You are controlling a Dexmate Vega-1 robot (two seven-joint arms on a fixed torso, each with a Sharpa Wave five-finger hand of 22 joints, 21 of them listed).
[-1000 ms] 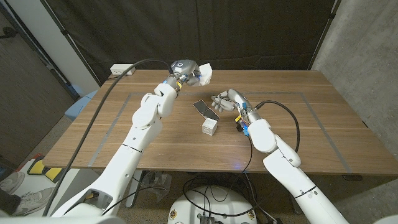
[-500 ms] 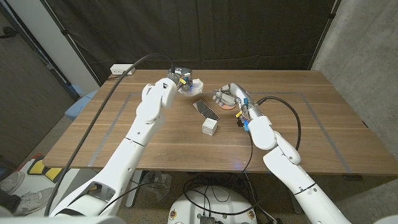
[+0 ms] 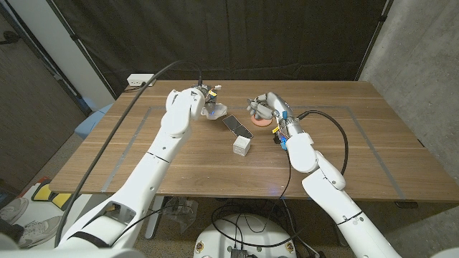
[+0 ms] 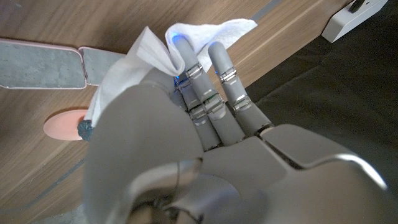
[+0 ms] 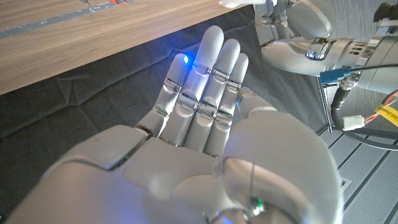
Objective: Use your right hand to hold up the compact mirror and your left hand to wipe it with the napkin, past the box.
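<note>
The compact mirror point(image 3: 238, 127) lies open on the wooden table, grey inside with a pink rim; in the left wrist view the mirror point(image 4: 43, 64) sits to the left of my fingers. A small white box point(image 3: 242, 145) stands on the near side of it. My left hand point(image 3: 210, 106) hovers just left of the mirror and grips a crumpled white napkin point(image 3: 217, 111), whose folds point(image 4: 149, 50) stick out past the fingers. My right hand point(image 3: 264, 107) is raised to the right of the mirror, fingers stretched out point(image 5: 205, 81), holding nothing and not touching the mirror.
A flat salmon-pink disc point(image 3: 262, 121) lies on the table under my right hand, also seen as the disc point(image 4: 65, 126) near the mirror. A white power strip point(image 3: 141, 80) sits at the far left table edge. Dark curtains hang behind the table.
My left hand has come down from the table's far edge toward the mirror with the napkin. My right hand has lifted slightly away, uncovering the pink disc.
</note>
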